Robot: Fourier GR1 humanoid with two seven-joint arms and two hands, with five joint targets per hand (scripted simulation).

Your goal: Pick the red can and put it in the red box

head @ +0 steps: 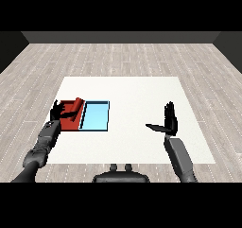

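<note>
The red can point(77, 104) is tilted at the far right corner of the red tray point(71, 122), close to the wall it shares with the light blue tray point(95, 116). My left hand point(58, 112) hovers over the red tray's left part, just left of the can. Its fingers are spread and point upward, and its thumb point(71, 114) stretches right over the can's near part without curling round it. Whether the thumb touches the can I cannot tell. My right hand point(169, 120) stands open over the white table's right side, fingers straight up and thumb out to the left, holding nothing.
The two trays lie side by side on the left part of the white table point(132, 94). A grey wooden floor surrounds the table.
</note>
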